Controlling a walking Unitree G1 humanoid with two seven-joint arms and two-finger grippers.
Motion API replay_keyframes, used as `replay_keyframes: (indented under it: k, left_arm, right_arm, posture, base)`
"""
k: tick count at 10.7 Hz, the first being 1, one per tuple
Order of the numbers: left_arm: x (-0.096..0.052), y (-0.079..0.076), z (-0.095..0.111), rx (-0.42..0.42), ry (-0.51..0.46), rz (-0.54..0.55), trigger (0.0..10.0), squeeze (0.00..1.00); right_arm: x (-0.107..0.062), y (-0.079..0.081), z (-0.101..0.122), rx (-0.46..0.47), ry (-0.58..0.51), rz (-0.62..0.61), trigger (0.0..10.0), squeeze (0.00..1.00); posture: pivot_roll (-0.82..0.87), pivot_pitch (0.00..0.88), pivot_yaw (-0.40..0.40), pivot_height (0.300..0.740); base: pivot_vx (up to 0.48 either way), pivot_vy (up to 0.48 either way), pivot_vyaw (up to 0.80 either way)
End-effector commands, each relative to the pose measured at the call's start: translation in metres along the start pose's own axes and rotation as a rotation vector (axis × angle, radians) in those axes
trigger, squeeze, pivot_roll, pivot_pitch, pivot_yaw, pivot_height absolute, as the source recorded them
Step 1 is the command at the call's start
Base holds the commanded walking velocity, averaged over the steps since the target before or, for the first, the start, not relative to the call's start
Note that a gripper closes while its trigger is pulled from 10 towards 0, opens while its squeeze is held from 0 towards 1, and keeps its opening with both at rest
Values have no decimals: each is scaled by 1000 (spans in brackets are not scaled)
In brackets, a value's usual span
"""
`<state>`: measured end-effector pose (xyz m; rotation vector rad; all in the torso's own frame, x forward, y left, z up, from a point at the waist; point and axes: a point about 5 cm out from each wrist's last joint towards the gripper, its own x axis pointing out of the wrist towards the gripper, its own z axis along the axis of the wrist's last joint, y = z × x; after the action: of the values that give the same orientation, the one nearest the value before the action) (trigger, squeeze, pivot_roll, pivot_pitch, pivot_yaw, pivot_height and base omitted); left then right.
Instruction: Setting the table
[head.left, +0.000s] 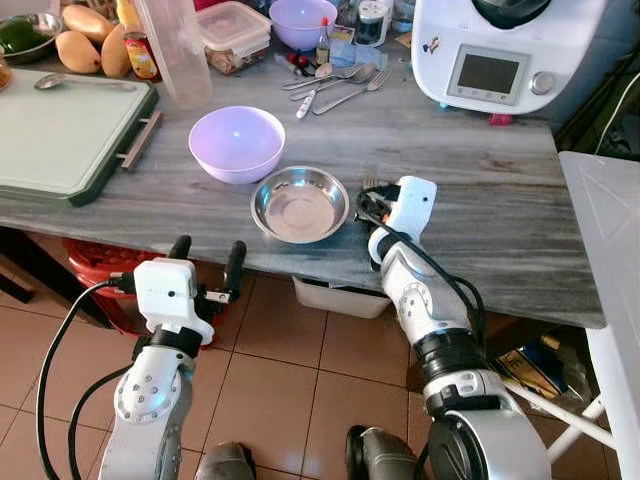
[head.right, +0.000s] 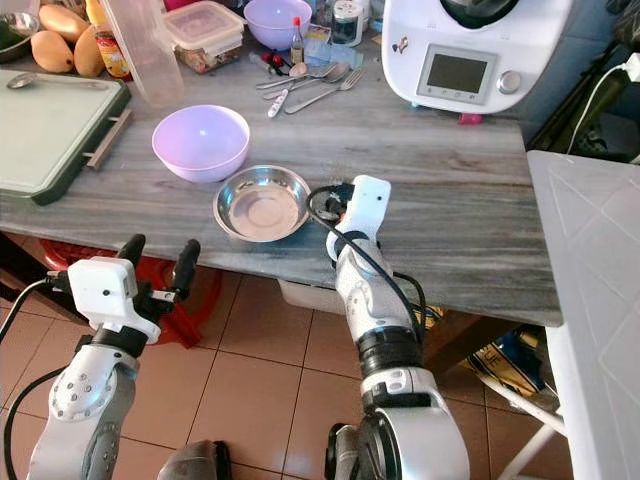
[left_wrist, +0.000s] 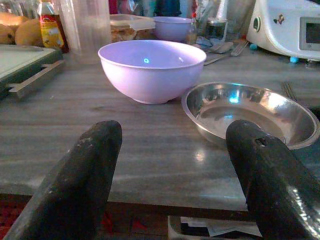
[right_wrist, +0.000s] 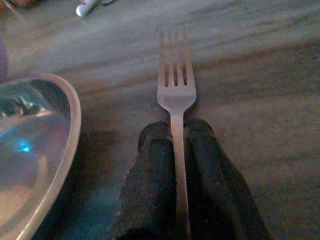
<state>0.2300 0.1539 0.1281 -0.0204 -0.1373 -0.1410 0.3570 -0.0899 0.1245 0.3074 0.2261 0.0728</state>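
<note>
My right gripper (right_wrist: 174, 131) is shut on the handle of a silver fork (right_wrist: 175, 85). The fork lies flat on the grey wood-grain table (head.left: 480, 200), tines pointing away, just right of a shallow steel bowl (head.left: 298, 205). A lilac plastic bowl (head.left: 236, 142) stands behind and left of the steel one. My left gripper (head.left: 208, 258) is open and holds nothing. It hovers just above the table's near edge, facing both bowls (left_wrist: 150, 70).
A green cutting board (head.left: 60, 130) covers the table's left end. At the back stand a clear jug (head.left: 178, 45), loose cutlery (head.left: 335, 85), a second lilac bowl (head.left: 302, 20) and a white kitchen machine (head.left: 500, 55). A red basket (head.left: 95, 265) sits under the table.
</note>
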Motion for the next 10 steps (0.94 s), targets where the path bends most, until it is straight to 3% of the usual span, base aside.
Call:
replay_keyframes:
  k: [1,9,10]
  left_arm:
    - [0,-1,-2,3,14,-5,10000,0]
    - [3,-3,-3,0,11,-11,10000,0]
    - [4,-3,-3,0,10,-12,10000,0]
  right_arm:
    - [-5,-13,-25,-11,105,-61,10000,0]
    - [-5,-28,-32,-82,187,-172,10000,0]
    - [-6,-30,-32,-93,191,-185,10000,361]
  posture:
    - [45,194,-22,740]
    - [47,187,-23,740]
    - [46,186,-23,740]
  base:
    - [0,0,0]
    - [0,0,0]
    - [0,0,0]
